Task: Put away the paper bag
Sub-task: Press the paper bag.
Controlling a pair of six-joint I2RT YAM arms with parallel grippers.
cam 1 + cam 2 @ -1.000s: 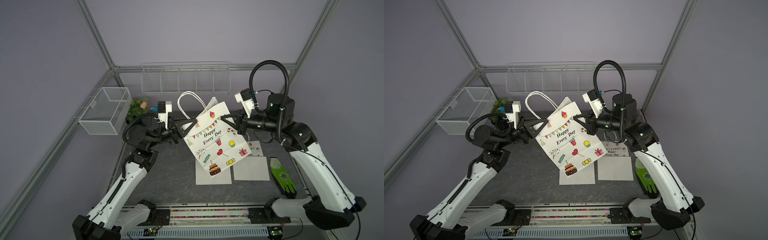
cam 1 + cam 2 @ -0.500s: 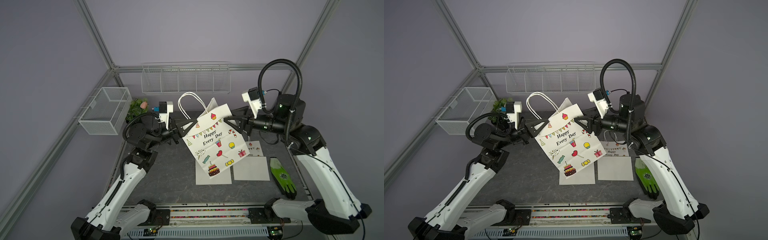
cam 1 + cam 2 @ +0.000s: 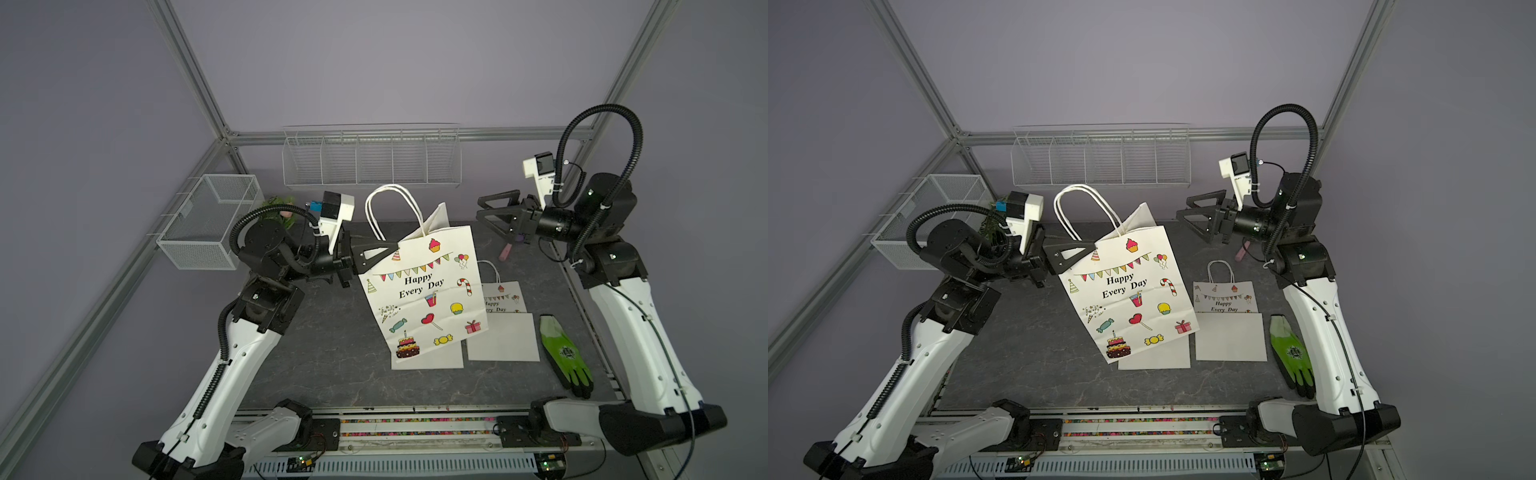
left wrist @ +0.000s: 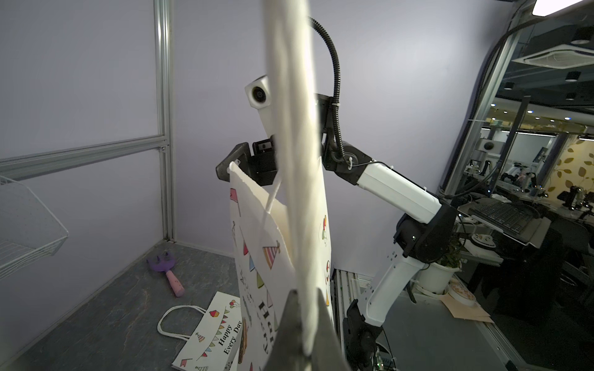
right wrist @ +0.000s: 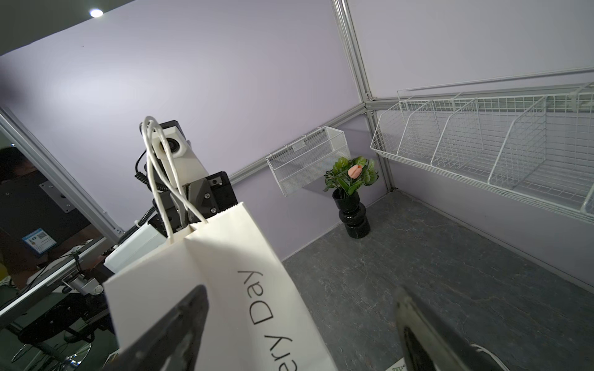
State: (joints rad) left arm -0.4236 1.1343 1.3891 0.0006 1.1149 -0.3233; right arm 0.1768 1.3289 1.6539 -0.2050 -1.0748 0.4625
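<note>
The paper bag (image 3: 424, 291) (image 3: 1125, 299) is white with coloured party prints, "Happy Every Day" and white rope handles. It hangs above the table, tilted, with its lower corner over a flat white sheet. My left gripper (image 3: 390, 251) (image 3: 1090, 251) is shut on the bag's upper left edge; in the left wrist view the jaws (image 4: 303, 295) pinch the paper bag (image 4: 257, 231). My right gripper (image 3: 480, 209) (image 3: 1183, 209) stands open to the right of the bag, clear of it. In the right wrist view the bag (image 5: 225, 257) is in front of the wide-open right gripper (image 5: 300, 290).
A smaller folded bag (image 3: 503, 297) and white sheets (image 3: 503, 336) lie flat on the table, with a green glove (image 3: 565, 353) beside them. A pink-handled hand rake lies near the back right. A wire basket (image 3: 208, 224), a wire rack (image 3: 370, 158) and a plant vase (image 5: 352, 205) line the walls.
My right gripper has opened, let go of the bag's right corner and drawn back to the right. The bag now hangs from the left gripper alone, less tilted.
</note>
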